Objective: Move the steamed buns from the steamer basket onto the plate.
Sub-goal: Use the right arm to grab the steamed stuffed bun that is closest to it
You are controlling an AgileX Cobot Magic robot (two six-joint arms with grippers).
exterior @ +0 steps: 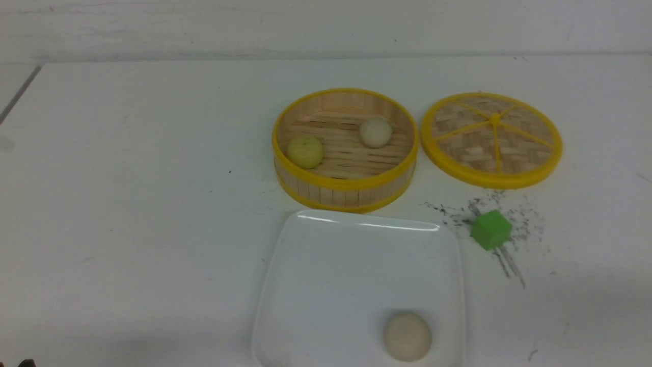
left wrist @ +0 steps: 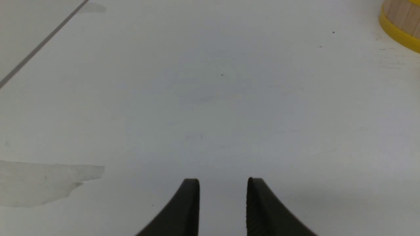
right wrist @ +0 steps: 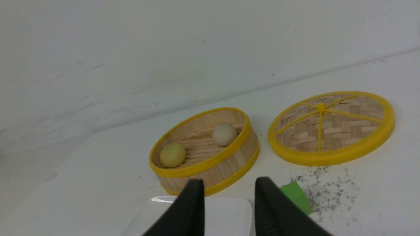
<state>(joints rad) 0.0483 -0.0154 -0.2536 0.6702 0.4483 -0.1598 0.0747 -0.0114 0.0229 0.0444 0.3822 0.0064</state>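
White table [exterior: 127, 204] carries all items. At centre stands the steamer basket [exterior: 346, 196], pale wooden slats with yellow rims, upright and uncovered. It holds two buns, set apart from each other: the yellow-green bun [exterior: 305, 151] against the left wall and the cream bun [exterior: 376, 132] toward the far right side.

Directly in front of the basket, nearer the robot, lies the plate [exterior: 331, 285], glossy white and square. Its far edge is close to the basket's base; contact cannot be confirmed. On the plate's near right portion rests a third bun [exterior: 407, 336], cream in colour.

To the right of the basket, close beside it and not touching, the woven lid [exterior: 491, 137] with yellow spokes lies flat. In front of the lid sits the green cube [exterior: 490, 230], amid dark specks [exterior: 451, 211] on the table.

Over bare table to the left of the basket, the left gripper [left wrist: 223, 179] has its jaws parted by a moderate gap, with nothing between them. Nearer the robot than the plate and facing the basket, the right gripper [right wrist: 230, 179] has its jaws likewise parted and empty.
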